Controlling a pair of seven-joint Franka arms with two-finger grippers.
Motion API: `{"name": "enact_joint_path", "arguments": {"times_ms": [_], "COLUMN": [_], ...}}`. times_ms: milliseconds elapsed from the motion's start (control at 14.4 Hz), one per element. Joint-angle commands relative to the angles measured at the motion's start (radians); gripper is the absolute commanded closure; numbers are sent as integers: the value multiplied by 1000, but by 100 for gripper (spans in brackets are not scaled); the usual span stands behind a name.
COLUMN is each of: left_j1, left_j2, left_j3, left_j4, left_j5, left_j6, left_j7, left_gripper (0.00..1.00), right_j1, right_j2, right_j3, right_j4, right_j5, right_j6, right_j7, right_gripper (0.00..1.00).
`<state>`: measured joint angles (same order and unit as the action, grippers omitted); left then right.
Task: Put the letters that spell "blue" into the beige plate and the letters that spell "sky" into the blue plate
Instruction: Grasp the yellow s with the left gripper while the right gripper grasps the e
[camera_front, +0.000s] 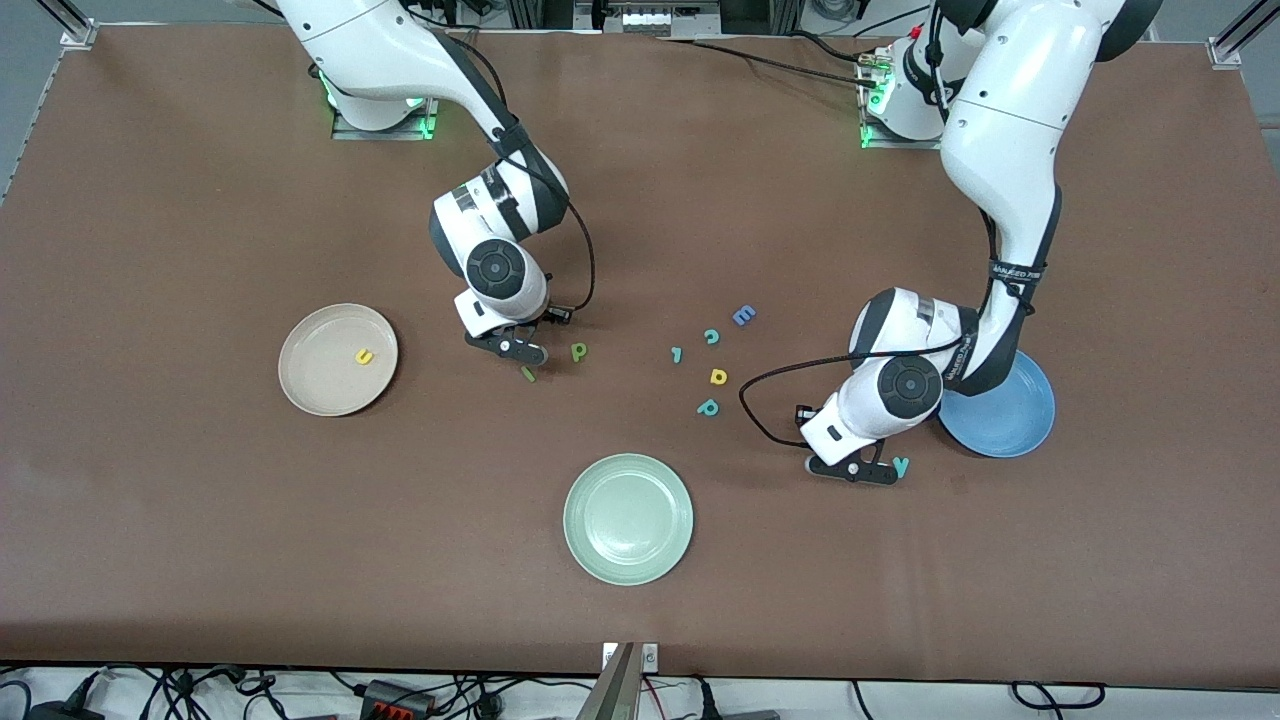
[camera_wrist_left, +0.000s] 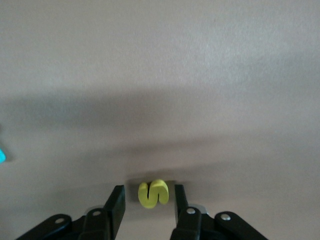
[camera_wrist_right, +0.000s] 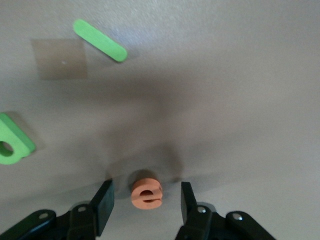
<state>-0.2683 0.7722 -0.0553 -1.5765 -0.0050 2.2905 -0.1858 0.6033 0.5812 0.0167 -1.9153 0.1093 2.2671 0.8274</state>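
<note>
Both pincers low: left pincer (camera_wrist_left: 149, 205) astride sideways yellow "s" (camera_wrist_left: 153, 193), right pincer (camera_wrist_right: 145, 205) astride orange "e" (camera_wrist_right: 146, 193).

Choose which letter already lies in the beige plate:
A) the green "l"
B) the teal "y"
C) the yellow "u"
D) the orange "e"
C: in the front view the yellow "u" lies alone in the beige plate.

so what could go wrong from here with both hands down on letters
1. The left hand straddles the yellow "s", but its fingers do not yet touch it; the letter sits close to one finger, so it may be pushed aside.
2. The right hand brackets the orange "e" with gaps either side, so the letter could tip or squirt out.
</note>
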Motion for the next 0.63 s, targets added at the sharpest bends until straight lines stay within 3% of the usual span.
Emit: {"name": "enact_joint_path", "arguments": {"times_ms": [0, 278, 418, 557], "left_j1": [20, 24, 23, 23], "left_j2": [9, 10, 9, 9], "left_j3": [0, 0, 0, 0], "left_j4": [-16, -16, -16, -16], "left_j5": [-13, -13, -13, -13], "left_j6": [56, 55, 50, 47], "left_j7": [67, 75, 77, 77], "left_gripper": [53, 54, 67, 69], "right_j1": [10, 9, 9, 9], "right_j2": [-38, -40, -38, -37], "right_j3": [-6, -6, -6, -6], "right_j4": [-47, -47, -48, -48], "right_j5": [16, 16, 16, 16], "right_j6": [9, 22, 23, 25], "right_j7": [16, 16, 16, 16], "right_gripper": [39, 46, 48, 50]}}
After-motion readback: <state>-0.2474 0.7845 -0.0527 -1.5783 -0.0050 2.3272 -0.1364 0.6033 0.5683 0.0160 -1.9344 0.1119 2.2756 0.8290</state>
